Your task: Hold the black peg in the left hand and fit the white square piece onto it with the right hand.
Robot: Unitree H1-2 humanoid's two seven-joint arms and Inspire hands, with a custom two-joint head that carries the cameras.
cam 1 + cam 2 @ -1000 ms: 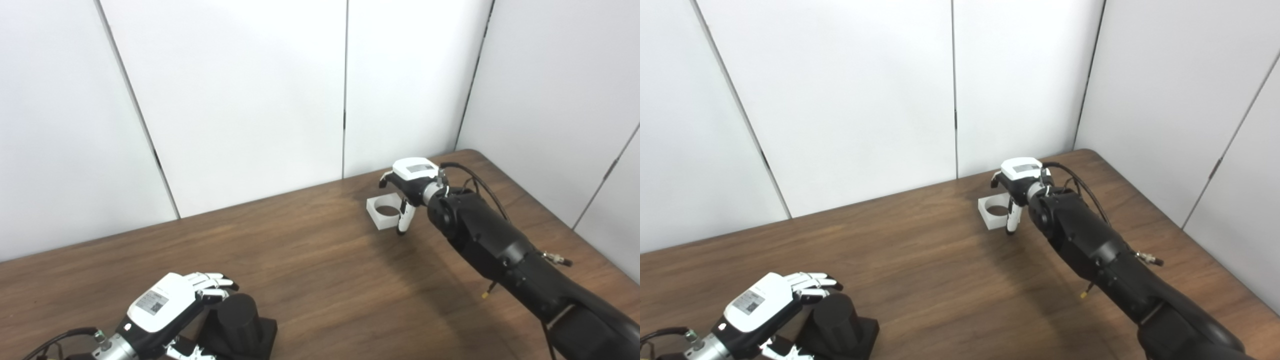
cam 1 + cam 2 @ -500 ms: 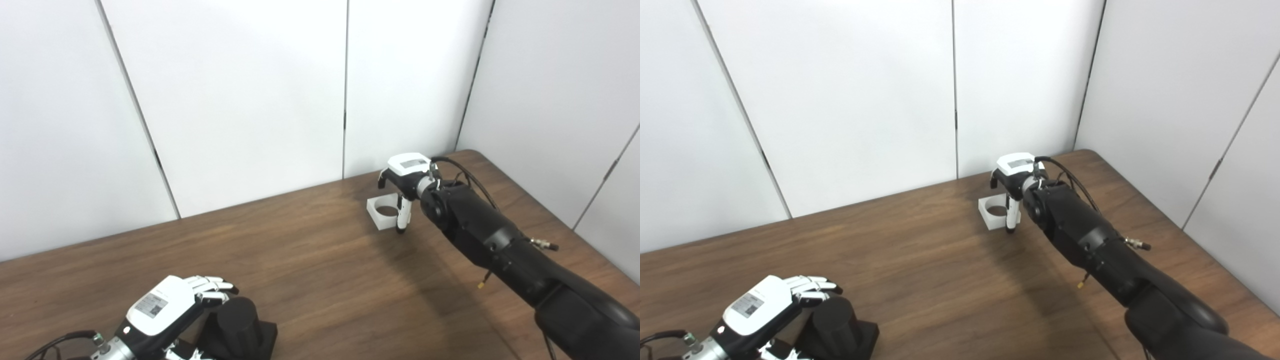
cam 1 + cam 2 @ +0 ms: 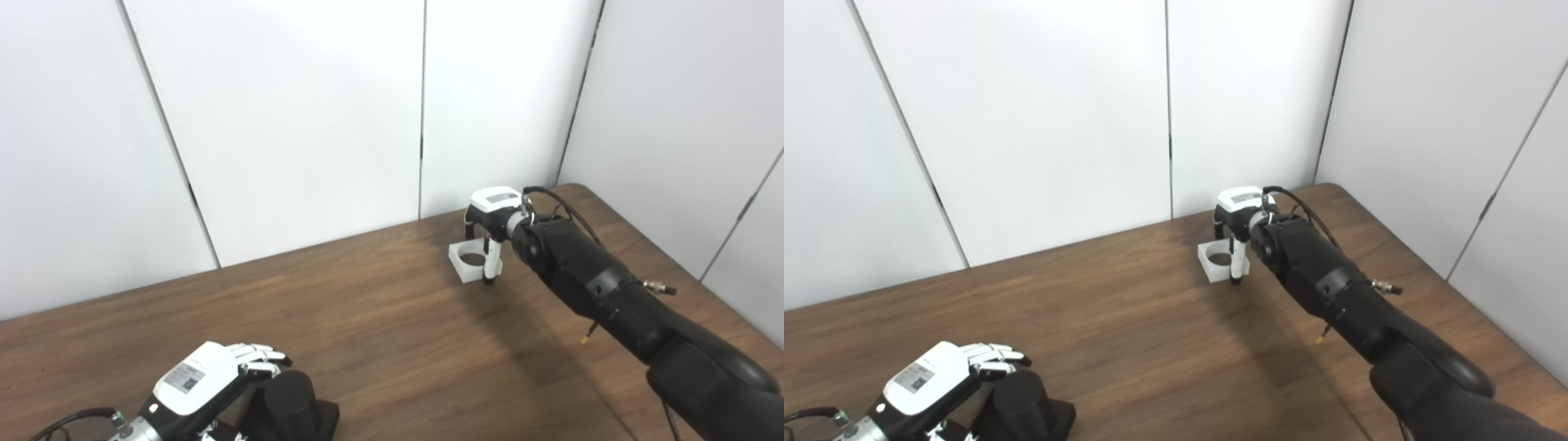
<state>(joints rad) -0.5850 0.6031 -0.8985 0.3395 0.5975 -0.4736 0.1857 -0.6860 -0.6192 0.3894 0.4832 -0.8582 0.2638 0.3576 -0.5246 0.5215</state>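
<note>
Right hand (image 3: 490,214) hangs directly over the white square piece (image 3: 470,262) at the table's (image 3: 392,318) far side, fingers spread astride it, not yet clamped. Left hand (image 3: 202,383) cups the upright black peg (image 3: 288,398), well apart, near me.

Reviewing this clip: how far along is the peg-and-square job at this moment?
Early stage. Nothing is fitted yet: the white square piece lies flat on the table, far from the black peg. In hand: the left robot hand wraps around the peg near the front edge; the right robot hand is poised over the square, fingers straddling it, grip not clearly closed. Left: grasp, lift, carry over, and seat the square on the peg.
</note>
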